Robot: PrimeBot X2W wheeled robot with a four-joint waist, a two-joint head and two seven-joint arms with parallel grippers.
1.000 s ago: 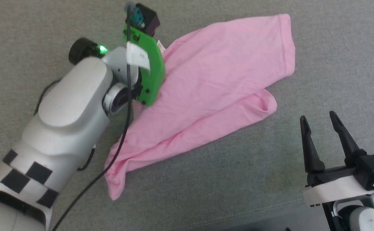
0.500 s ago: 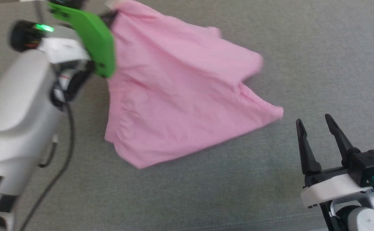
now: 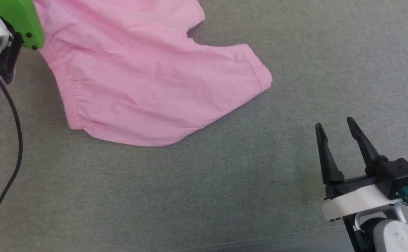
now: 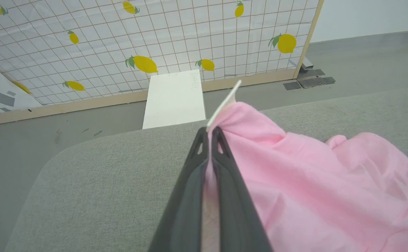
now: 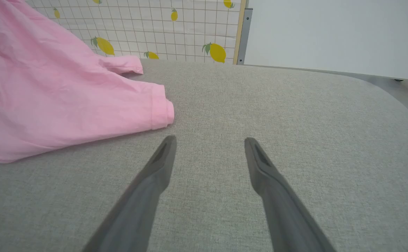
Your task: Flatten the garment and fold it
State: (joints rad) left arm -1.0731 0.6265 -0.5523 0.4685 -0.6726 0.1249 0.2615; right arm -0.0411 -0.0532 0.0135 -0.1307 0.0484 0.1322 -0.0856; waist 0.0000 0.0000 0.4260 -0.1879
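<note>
**A:** Where's the garment?

**B:** The light pink thin-fabric shorts [image 3: 148,80] lie on the grey woven cushion top [image 3: 224,196], off to my left side in the head view. The gathered elastic waistband [image 3: 64,91] faces my left arm. One short wide leg reaches toward my right, and its hemmed end [image 3: 263,77] rests on the cushion.

**A:** And your left pincer?

**B:** My left pincer [image 4: 209,131] is clenched on the shorts. Pink cloth is squeezed between the two dark fingers, and a small white tag [image 4: 224,101] pokes out just past their tips. The rest of the fabric spreads away to the right in my left wrist view. From the head, I see only the bright green plastic bracket [image 3: 18,17] on that wrist, just beside the waistband.

**A:** The right one?

**B:** My right pincer [image 3: 335,124] is released, fingers spread wide with bare cushion under them. It grips nothing. In my right wrist view the leg hem [image 5: 162,108] lies near the left finger, apart from it.

**A:** What's behind?

**B:** A lemon-printed grid panel [image 4: 155,35], with a flat white board [image 4: 176,99] lying at its foot.
</note>
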